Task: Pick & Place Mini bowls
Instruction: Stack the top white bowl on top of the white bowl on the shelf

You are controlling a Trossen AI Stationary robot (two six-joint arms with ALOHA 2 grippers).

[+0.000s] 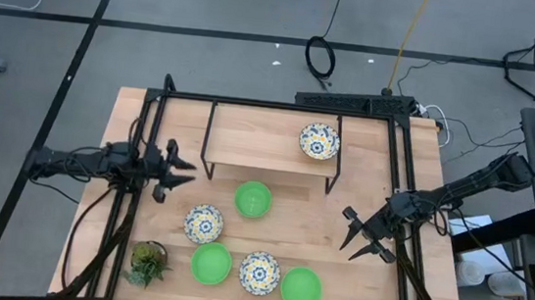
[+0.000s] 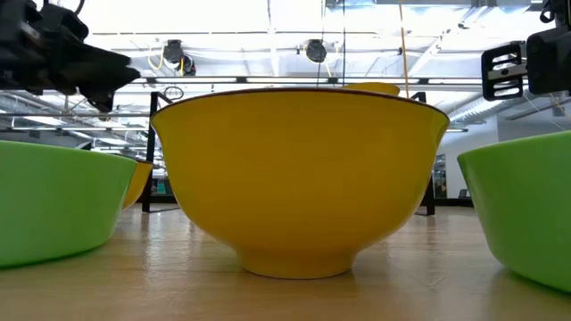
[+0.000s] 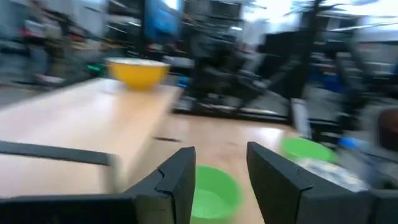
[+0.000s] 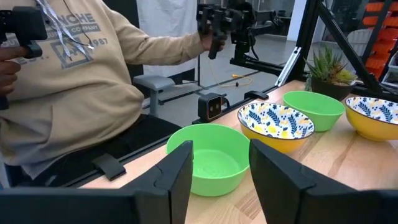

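Six mini bowls show in the high view. One floral bowl (image 1: 319, 140) stands on a raised wooden shelf. On the table stand a green bowl (image 1: 253, 199), a floral bowl (image 1: 203, 224), a green bowl (image 1: 211, 263), a floral bowl (image 1: 260, 272) and a green bowl (image 1: 300, 288). My left gripper (image 1: 186, 174) hovers open at the table's left, above the tabletop, left of the middle green bowl (image 3: 211, 193). My right gripper (image 1: 350, 235) hovers open at the table's right, facing the near green bowl (image 4: 211, 158). In the low view the yellow outside of a floral bowl (image 2: 299, 178) fills the middle.
A small spiky potted plant (image 1: 147, 262) stands at the near left corner. The shelf (image 1: 249, 138) on black legs stands at the middle of the table's far edge, inside a black frame (image 1: 399, 163). A person in a beige sweatshirt (image 4: 68, 74) sits beside the near edge.
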